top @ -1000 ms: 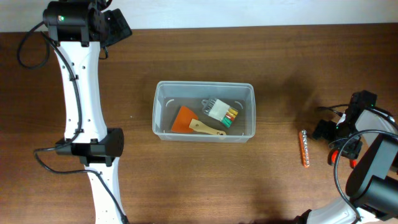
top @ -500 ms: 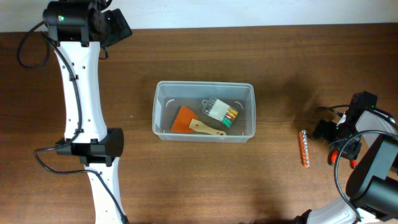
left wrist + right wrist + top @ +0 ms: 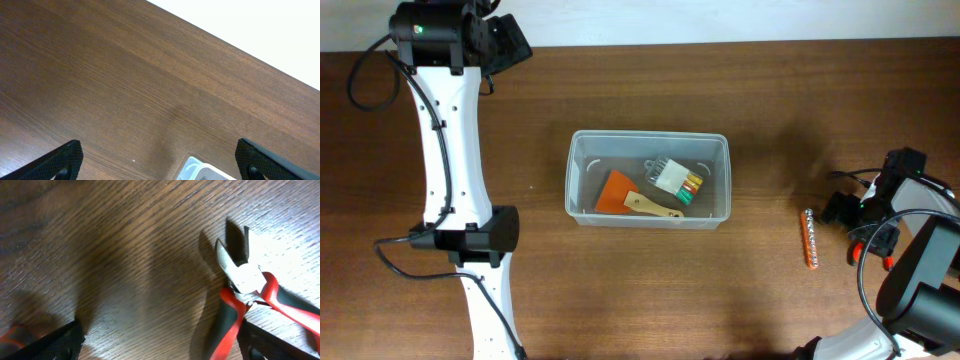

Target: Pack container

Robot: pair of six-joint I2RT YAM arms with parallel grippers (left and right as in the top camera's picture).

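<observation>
Left gripper: its wrist view puts the two fingertips at the bottom corners, spread wide with nothing between them, and catches just one corner of the container. Only the overhead view shows the whole container, mid-table, holding an orange scraper and a white block with coloured ends. Well to its right lies an orange-and-silver stick. The right gripper is likewise spread and empty, near red-handled cutters that are clear only in its wrist view. The table is dark brown woodgrain, with a white strip along the far edge.
</observation>
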